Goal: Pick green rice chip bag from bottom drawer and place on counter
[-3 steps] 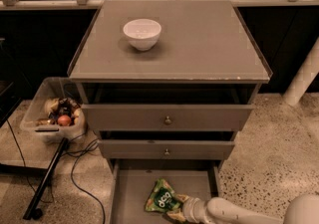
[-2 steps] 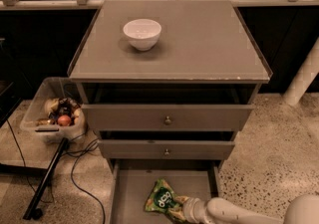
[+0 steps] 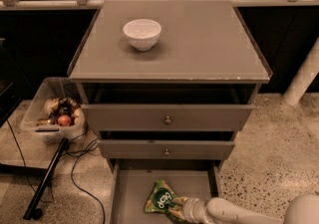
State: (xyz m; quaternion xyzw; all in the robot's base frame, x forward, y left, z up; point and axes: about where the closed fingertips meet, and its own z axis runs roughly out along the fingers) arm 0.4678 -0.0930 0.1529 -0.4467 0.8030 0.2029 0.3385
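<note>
The green rice chip bag lies crinkled on the floor of the open bottom drawer, near its middle. My gripper reaches in from the lower right on a white arm and sits against the bag's lower right edge. The counter is the flat grey-brown top of the cabinet above.
A white bowl stands on the counter's left half. The two upper drawers with round knobs overhang the bottom drawer, both slightly pulled out. A plastic bin of objects, cables and a black pole lie on the floor to the left.
</note>
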